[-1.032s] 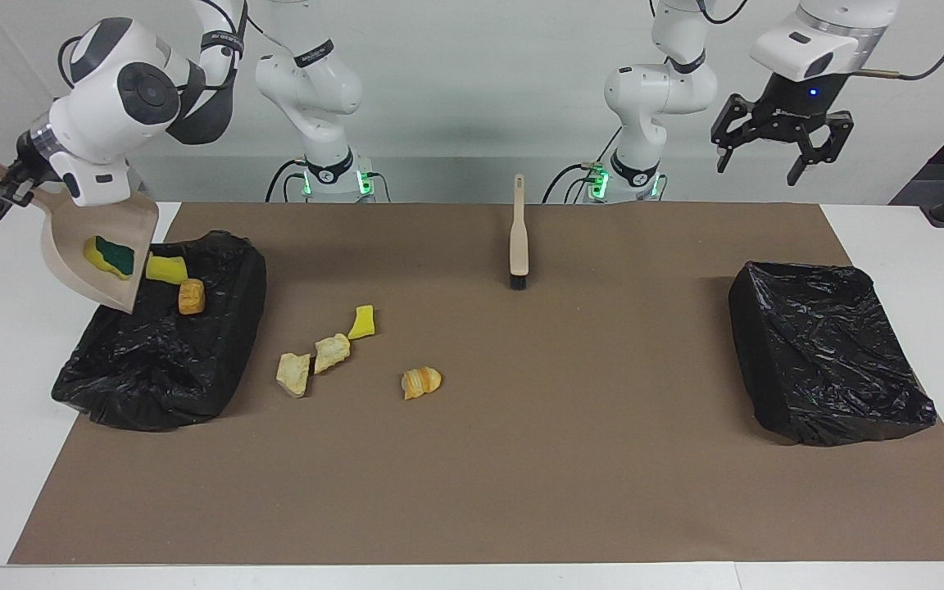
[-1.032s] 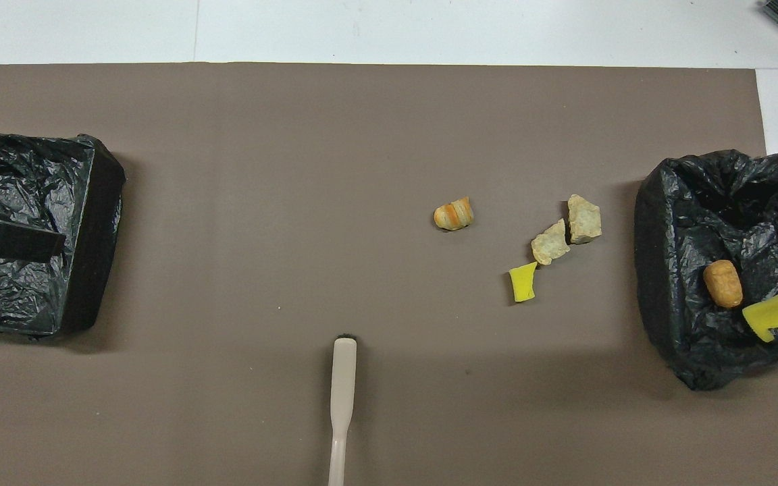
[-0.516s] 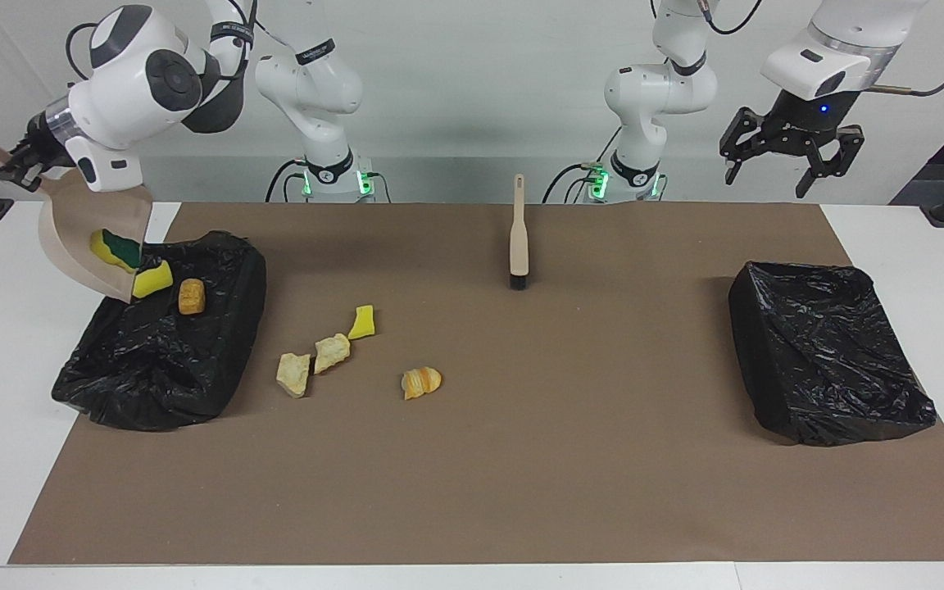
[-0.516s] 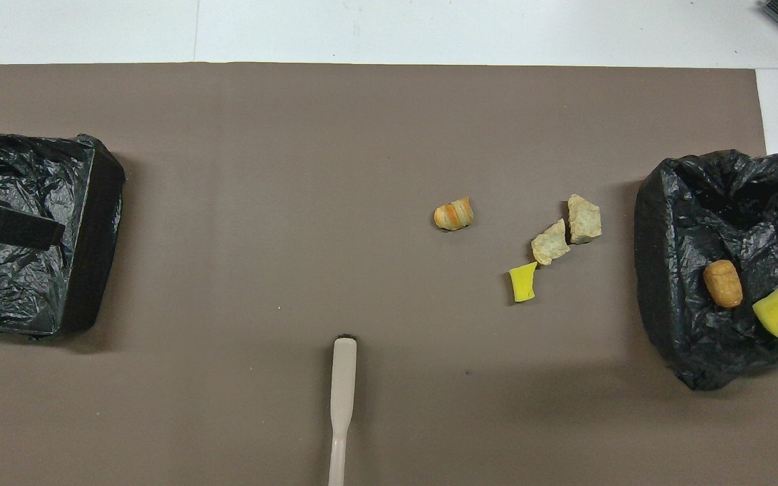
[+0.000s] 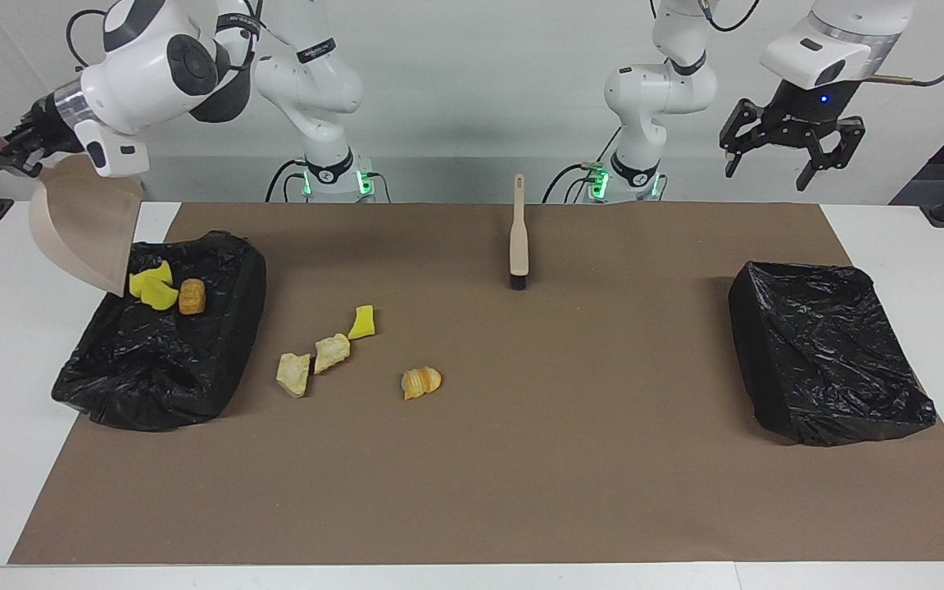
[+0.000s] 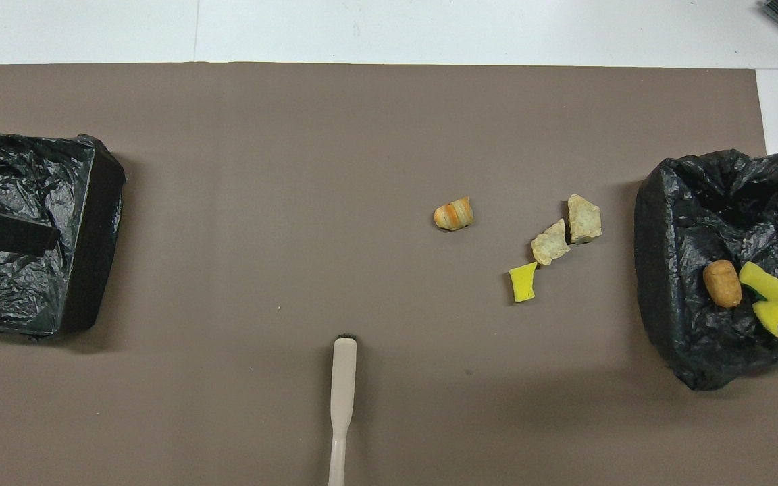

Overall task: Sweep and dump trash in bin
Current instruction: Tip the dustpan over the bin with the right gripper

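Green-backed sponge dropped into bin; right pincer grips tilted dustpan, left pincer wide, empty.

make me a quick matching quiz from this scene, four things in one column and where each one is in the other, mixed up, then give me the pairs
1. brush
2. dustpan
3. orange-brown piece
4. striped bread piece

A. in the black-bagged bin at the right arm's end
B. lying on the brown mat, close to the robots
C. tilted in the air, held by the right claw
D. loose on the brown mat

Pairs: 1-B, 2-C, 3-A, 4-D
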`<state>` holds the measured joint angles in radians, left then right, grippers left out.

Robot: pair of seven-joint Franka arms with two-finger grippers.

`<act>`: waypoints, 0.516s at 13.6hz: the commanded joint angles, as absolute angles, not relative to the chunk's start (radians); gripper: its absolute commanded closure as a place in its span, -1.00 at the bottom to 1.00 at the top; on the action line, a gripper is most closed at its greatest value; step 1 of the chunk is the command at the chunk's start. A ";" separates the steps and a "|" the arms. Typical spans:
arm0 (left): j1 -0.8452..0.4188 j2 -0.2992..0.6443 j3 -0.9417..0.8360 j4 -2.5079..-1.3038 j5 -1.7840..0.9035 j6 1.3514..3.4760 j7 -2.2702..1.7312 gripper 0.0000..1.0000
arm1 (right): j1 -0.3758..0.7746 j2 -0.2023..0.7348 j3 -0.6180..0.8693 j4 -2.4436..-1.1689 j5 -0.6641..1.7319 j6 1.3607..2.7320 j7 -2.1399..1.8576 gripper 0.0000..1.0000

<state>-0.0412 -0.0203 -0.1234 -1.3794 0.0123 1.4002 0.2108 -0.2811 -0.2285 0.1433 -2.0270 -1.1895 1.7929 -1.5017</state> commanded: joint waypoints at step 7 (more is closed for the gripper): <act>-0.031 -0.060 -0.130 -1.425 0.028 1.410 0.103 -1.00 | -0.222 -0.236 0.144 -1.977 -0.817 1.818 -1.480 1.00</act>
